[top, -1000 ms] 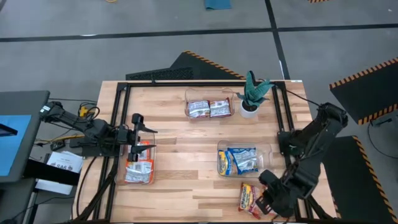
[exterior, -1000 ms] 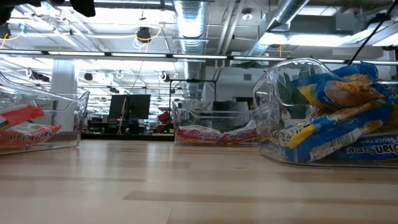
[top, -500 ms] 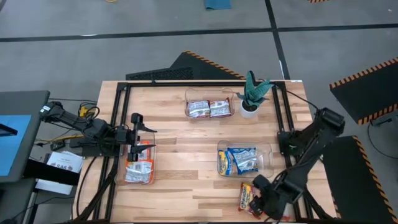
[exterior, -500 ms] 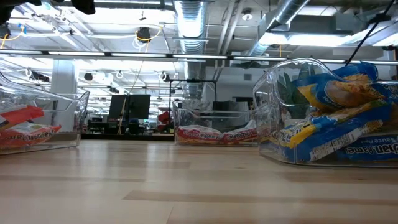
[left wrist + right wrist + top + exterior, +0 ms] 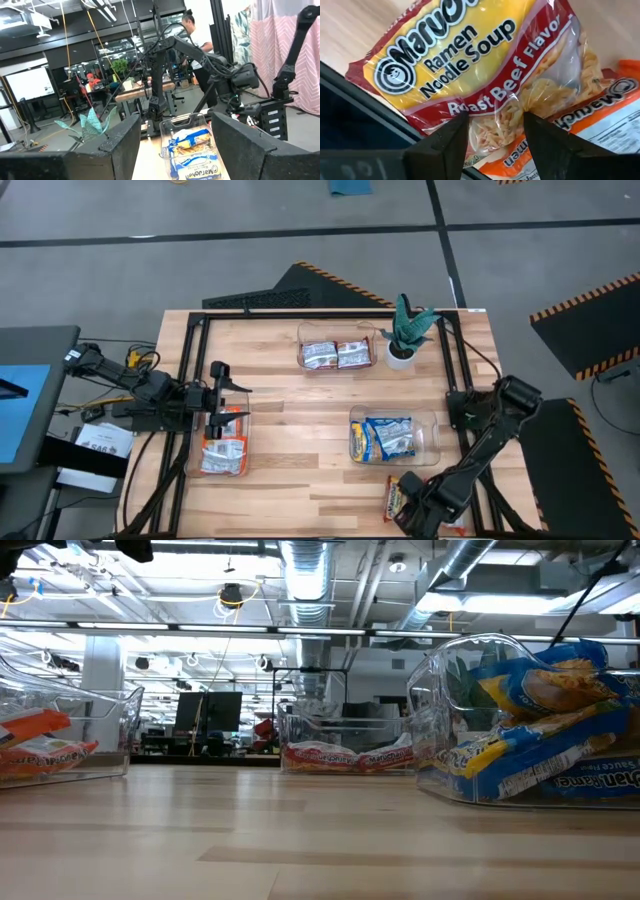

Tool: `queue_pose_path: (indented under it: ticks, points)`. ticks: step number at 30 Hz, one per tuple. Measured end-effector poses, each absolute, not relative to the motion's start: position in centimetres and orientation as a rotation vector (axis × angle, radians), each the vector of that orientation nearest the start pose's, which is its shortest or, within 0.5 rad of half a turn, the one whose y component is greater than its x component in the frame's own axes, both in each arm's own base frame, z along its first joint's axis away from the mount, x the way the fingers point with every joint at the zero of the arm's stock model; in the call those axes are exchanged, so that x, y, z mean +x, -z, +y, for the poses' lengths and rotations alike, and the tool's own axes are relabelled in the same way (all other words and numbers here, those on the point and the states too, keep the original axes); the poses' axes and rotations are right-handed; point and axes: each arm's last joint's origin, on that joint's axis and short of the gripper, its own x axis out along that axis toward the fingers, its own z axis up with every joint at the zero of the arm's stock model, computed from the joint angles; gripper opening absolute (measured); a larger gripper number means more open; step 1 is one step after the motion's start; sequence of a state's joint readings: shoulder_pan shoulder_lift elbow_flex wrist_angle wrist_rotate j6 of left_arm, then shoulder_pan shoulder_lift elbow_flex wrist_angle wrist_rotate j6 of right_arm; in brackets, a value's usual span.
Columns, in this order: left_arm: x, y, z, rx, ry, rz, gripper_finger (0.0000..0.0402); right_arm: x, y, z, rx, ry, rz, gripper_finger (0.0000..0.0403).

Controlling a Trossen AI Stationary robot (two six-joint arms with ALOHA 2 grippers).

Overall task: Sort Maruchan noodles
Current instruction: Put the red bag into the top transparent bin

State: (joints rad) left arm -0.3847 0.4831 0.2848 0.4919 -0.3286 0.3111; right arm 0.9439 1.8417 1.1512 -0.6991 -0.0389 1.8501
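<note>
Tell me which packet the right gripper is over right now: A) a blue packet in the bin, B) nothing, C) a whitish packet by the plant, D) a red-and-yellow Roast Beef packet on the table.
D: the right gripper has its open fingers straddling the Roast Beef packet, which lies on the table near the front edge, outside the bins.

Glossy, crinkled plastic wrapper on the roast beef packet point(image 5: 485, 75), noodles showing through its clear part; clear, shiny plastic bins point(image 5: 500, 720); pale wooden worktop point(image 5: 290, 390), smooth with a soft sheen; matt black metal frame point(image 5: 195, 340) along its edges.
</note>
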Motion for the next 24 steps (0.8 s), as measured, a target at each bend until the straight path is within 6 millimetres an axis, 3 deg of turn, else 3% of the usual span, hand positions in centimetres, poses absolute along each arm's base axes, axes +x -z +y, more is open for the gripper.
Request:
queue_pose_path:
  ticks: [5,7,10,11,17,20,24]
  points:
    - [12.3,-26.4,-4.0,0.217,0.01,-0.281,0.0228,19.7,-14.3,27.5,0.857,0.6,1.459,0.0194]
    - [12.3,-26.4,-4.0,0.227,0.009,-0.281,0.0228,19.7,-14.2,27.5,0.855,0.604,1.457,0.0147]
    - [12.3,-26.5,-4.0,0.227,0.009,-0.284,0.0228,19.7,-14.3,27.1,0.827,0.591,1.478,0.0038]
    - [12.3,-26.5,-4.0,0.226,0.008,-0.288,0.0228,19.7,-14.5,27.0,0.816,0.578,1.483,0.0023]
    - [12.2,-26.8,-3.9,0.211,0.002,-0.321,0.0228,19.7,-17.5,25.7,0.774,0.442,1.42,0.0017]
    - [12.2,-26.9,-3.9,0.207,0.001,-0.33,0.0228,20.1,-20.5,25.4,0.8,0.247,1.354,0.0017]
    - [12.2,-26.9,-3.9,0.205,0.001,-0.33,0.0228,20.8,-22.8,25.0,0.777,0.032,1.27,0.0017]
